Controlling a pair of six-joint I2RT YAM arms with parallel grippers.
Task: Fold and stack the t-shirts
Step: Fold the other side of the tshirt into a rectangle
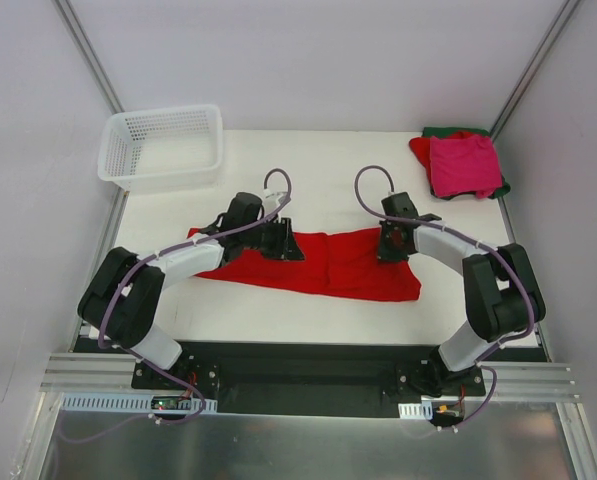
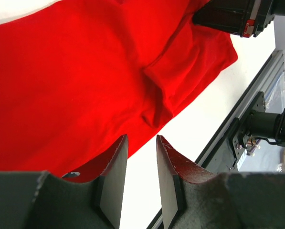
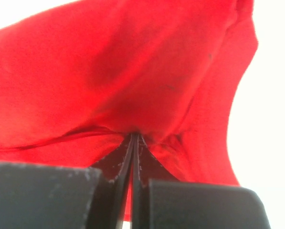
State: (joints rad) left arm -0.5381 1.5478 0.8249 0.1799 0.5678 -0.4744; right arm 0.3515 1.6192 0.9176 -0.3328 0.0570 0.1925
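White tbl, grey walls, 1 red tee

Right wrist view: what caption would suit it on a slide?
Right claw pinched shut on a fold of the bright red t-shirt.

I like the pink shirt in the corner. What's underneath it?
A red shirt and a dark green one peek out under the pink shirt. Anything else beneath is covered.

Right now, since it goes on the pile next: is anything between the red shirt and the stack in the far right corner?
Nothing visible does: only bare table separates the red t-shirt from the stack. The basket sits far left, off that path.
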